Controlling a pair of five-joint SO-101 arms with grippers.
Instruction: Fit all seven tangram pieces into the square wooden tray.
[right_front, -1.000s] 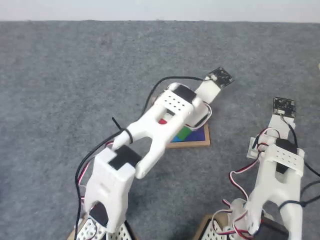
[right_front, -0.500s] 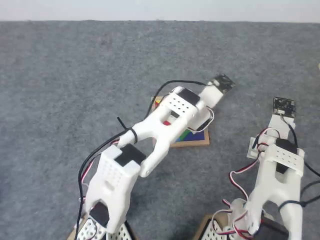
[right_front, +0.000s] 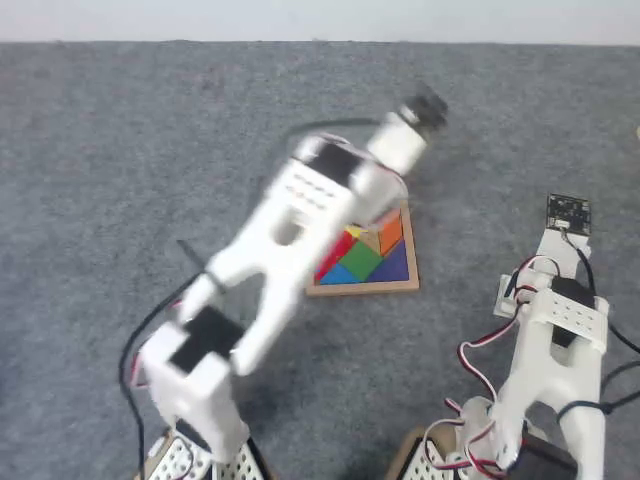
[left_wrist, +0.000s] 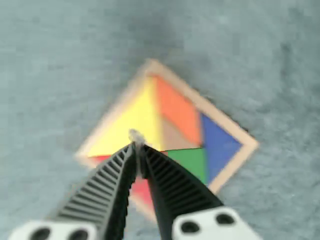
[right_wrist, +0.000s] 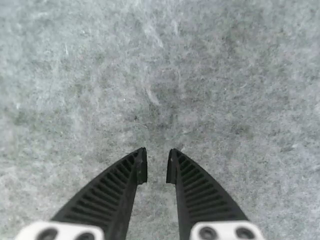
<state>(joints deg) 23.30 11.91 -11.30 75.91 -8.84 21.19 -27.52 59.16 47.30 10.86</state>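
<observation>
- Left arm (right_front: 290, 230) lies across the left side of the tray (right_front: 365, 289) in the high view. That side's rim and the pieces under it are hidden, so I can't count all seven from there.
- Left gripper (left_wrist: 136, 146): ribbed black fingers pressed together, nothing between them. The tips sit over the yellow triangle (left_wrist: 132, 117). They hang well above it.
- Red piece (left_wrist: 141, 189) is mostly behind those fingers, so its shape is unclear.
- The seams between pieces are hard to trace in the left wrist view, and the tray corner nearest that camera is covered.
- Right arm (right_front: 555, 340) stands off to the right of the tray, apart from it, with its base cut off by the frame edge.
- Right gripper (right_wrist: 156, 167): fingers a narrow gap apart, holding nothing, over bare carpet (right_wrist: 160, 75).
- The tray is a shallow square with a pale wood rim, lying flat on the carpet in front of the left arm.
- The pieces are flat, solid-coloured and packed edge to edge inside it:
  - orange piece (left_wrist: 177, 107)
  - small tan piece (left_wrist: 181, 135)
  - blue triangle (left_wrist: 217, 145)
  - green piece (left_wrist: 192, 162)
- The carpet is grey, fuzzy and felt-like.
- Both arms are white plastic with black servo blocks and loose black and red wiring.
</observation>
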